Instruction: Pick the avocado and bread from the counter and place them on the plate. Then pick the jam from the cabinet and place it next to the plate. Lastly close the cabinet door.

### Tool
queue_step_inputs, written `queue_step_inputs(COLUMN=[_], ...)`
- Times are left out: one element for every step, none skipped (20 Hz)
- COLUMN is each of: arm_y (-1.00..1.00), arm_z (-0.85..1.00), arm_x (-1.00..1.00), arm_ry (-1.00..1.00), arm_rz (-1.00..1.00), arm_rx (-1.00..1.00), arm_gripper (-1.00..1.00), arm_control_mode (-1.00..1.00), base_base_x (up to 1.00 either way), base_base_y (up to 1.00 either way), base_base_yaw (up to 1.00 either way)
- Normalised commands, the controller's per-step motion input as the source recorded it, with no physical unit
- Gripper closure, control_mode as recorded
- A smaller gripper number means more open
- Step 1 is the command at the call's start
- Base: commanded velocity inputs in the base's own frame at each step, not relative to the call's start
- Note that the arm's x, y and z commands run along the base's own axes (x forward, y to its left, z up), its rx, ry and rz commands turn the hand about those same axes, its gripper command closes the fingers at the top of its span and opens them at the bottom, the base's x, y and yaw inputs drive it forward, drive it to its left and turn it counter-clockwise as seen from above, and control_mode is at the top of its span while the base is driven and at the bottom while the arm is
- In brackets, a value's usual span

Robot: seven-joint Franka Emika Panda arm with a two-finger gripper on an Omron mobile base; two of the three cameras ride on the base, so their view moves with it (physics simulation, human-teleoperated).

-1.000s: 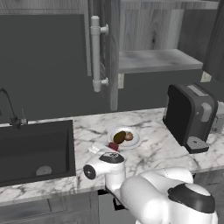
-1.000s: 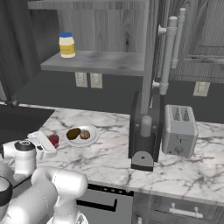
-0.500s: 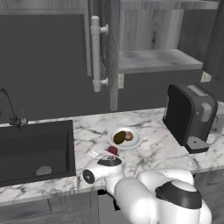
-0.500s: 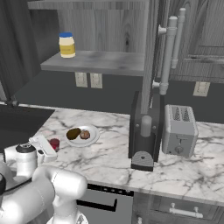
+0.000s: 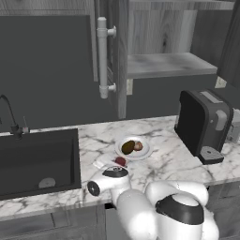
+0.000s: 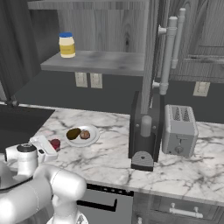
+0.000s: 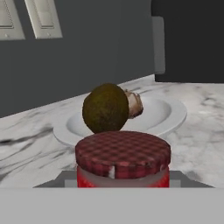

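The red jam (image 7: 122,161) with its checked lid stands on the counter (image 5: 161,165) just in front of the plate (image 7: 168,114). My gripper (image 7: 123,178) is low over the marble, shut on the jar from both sides. On the plate lie the dark olive avocado (image 7: 106,108) and, behind it, the pinkish bread (image 7: 134,104). From the base views the jam (image 5: 120,161) (image 6: 55,143) sits at the plate's (image 5: 144,151) (image 6: 92,136) near left rim, with the gripper (image 5: 117,162) (image 6: 51,145) at it. The cabinet door (image 5: 121,56) stands open, white handle (image 5: 103,56) showing.
A black coffee machine (image 5: 204,125) stands right of the plate, a toaster (image 6: 179,131) beyond it. The dark sink (image 5: 37,161) with its faucet (image 5: 9,112) lies left. A yellow jar with a blue lid (image 6: 67,45) sits on the cabinet shelf (image 6: 100,62).
The gripper has come down a little with the jam beside the plate, then held still. Plate, avocado and bread have not moved.
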Motion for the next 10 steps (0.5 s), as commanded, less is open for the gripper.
queue_step_inputs(arm_y=[0.0, 0.0, 0.0, 0.0, 0.0, 0.0, 0.0, 0.0, 0.0, 0.0], arm_z=[-0.14, -0.14, -0.16, -0.15, -0.18, -0.19, -0.19, -0.21, -0.19, -0.2], arm_x=[0.2, 0.17, 0.19, 0.18, 0.19, 0.17, 0.17, 0.16, 0.14, 0.13], arm_ry=[0.0, 0.0, 0.0, 0.0, 0.0, 0.0, 0.0, 0.0, 0.0, 0.0], arm_rz=[0.0, 0.0, 0.0, 0.0, 0.0, 0.0, 0.0, 0.0, 0.0, 0.0], arm_rx=[0.0, 0.0, 0.0, 0.0, 0.0, 0.0, 0.0, 0.0, 0.0, 0.0], arm_gripper=[1.0, 1.0, 1.0, 1.0, 1.0, 1.0, 1.0, 1.0, 1.0, 1.0], arm_control_mode=[-1.0, -1.0, -1.0, -1.0, -1.0, -1.0, -1.0, -1.0, -1.0, -1.0], base_base_x=[0.0, 0.0, 0.0, 0.0, 0.0, 0.0, 0.0, 0.0, 0.0, 0.0], base_base_y=[0.0, 0.0, 0.0, 0.0, 0.0, 0.0, 0.0, 0.0, 0.0, 0.0], base_base_yaw=[0.0, 0.0, 0.0, 0.0, 0.0, 0.0, 0.0, 0.0, 0.0, 0.0])
